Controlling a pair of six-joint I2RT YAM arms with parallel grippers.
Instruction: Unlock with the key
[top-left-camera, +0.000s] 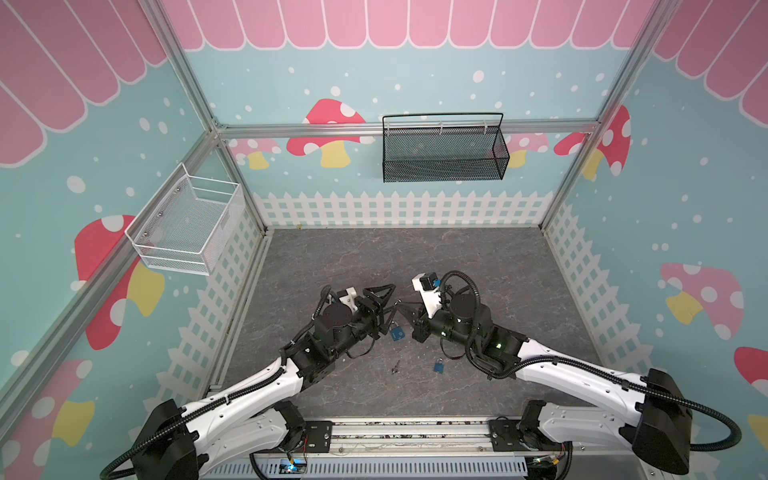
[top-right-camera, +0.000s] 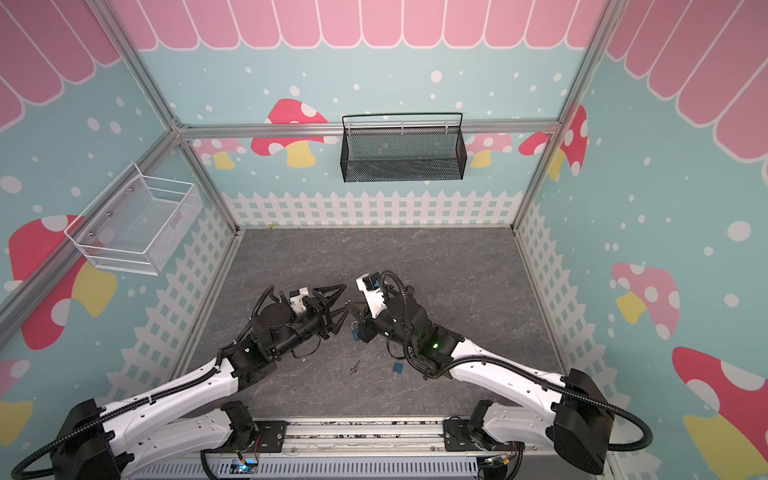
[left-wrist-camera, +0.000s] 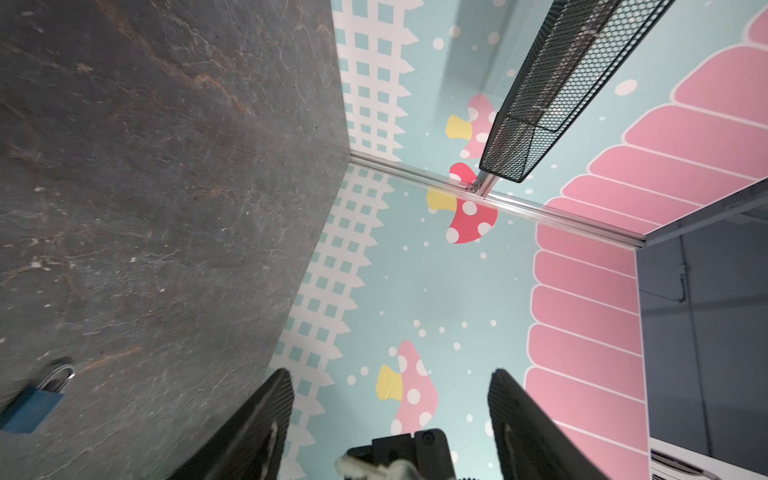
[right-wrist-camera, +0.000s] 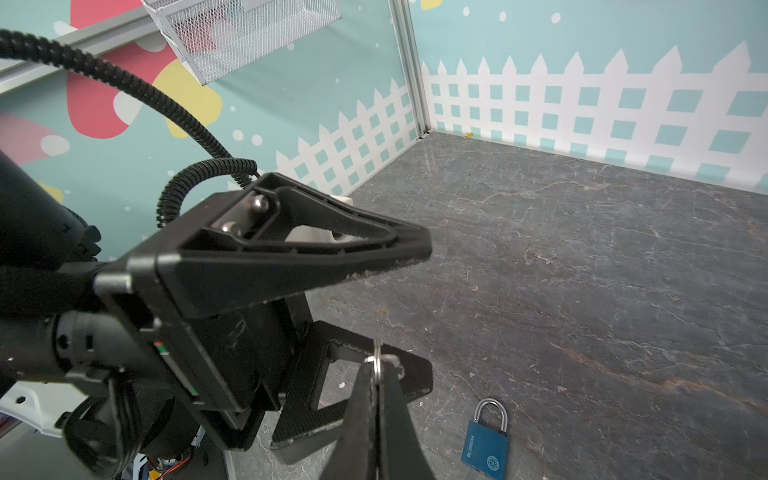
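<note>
My right gripper (right-wrist-camera: 376, 368) is shut on the key (right-wrist-camera: 378, 358). Only the key's silver ring and a bit of its head stick out past the fingertips; the blade is hidden. My left gripper (left-wrist-camera: 390, 378) stands open right opposite, tip to tip with it in both top views (top-left-camera: 392, 298) (top-right-camera: 345, 297). Its two black fingers (right-wrist-camera: 316, 249) stand above and below my right gripper's tips (top-left-camera: 399, 306). A blue padlock (right-wrist-camera: 486, 442) with its shackle closed lies flat on the floor under the grippers (top-left-camera: 397, 332), half hidden in a top view (top-right-camera: 355, 332).
A second blue padlock (top-left-camera: 438, 366) (top-right-camera: 398, 367) and a small loose bunch of keys (top-left-camera: 395, 367) lie nearer the front edge. A black mesh basket (top-left-camera: 442, 149) hangs on the back wall. A white one (top-left-camera: 187, 224) hangs on the left wall.
</note>
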